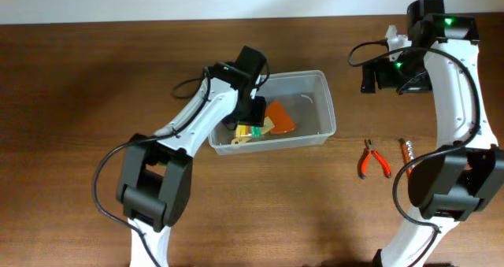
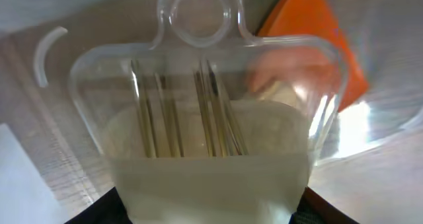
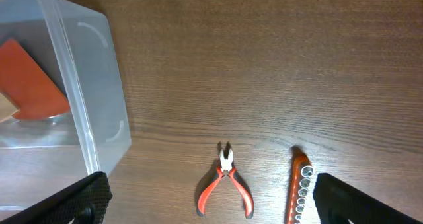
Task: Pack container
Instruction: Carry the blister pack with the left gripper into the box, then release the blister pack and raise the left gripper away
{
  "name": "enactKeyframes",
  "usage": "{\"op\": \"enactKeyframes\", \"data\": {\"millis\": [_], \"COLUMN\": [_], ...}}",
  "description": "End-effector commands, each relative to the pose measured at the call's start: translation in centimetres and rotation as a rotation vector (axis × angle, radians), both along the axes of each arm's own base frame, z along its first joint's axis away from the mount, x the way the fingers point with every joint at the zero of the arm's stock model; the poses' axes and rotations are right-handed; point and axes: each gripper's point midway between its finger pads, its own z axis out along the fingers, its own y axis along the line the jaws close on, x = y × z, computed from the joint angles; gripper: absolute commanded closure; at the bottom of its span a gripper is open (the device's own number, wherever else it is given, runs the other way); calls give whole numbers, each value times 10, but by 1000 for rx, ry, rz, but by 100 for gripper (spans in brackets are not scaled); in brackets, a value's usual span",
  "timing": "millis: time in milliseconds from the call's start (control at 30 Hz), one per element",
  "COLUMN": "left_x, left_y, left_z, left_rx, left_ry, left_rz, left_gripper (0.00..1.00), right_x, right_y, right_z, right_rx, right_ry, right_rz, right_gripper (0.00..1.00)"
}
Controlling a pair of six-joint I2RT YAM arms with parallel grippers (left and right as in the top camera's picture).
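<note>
Clear blister pack (image 2: pixel 211 118) sits clamped in left gripper (image 2: pixel 211 214) over container (image 1: pixel 329 109); right gripper (image 3: pixel 211 197) gapes empty.

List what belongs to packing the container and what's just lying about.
Job: clear plastic rectangular tub; clear blister pack of thin metal rods; flat orange piece inside the tub.
Lying about on the table, maybe next to pack: red-handled pliers; orange strip of small metal sockets.
</note>
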Motion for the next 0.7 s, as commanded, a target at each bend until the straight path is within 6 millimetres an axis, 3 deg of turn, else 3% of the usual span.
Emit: {"op": "enactKeyframes", "data": {"millis": [0, 267, 667], "left_x": [1, 1, 2], "left_y": [-4, -4, -7], "left_z": [-1, -1, 2], "left_rx": [-4, -5, -14], "left_ry": [5, 5, -2], "left_rz": [7, 6, -30], "left_gripper": [65, 42, 25], "right_x": [-1, -1, -1], "right_y": [2, 2, 2], "right_z": [2, 2, 2], "right_rx": [14, 13, 13], "right_ry": [-4, -4, -4], "right_rz": [-7, -7, -7], "right_gripper": [1, 1, 1]}}
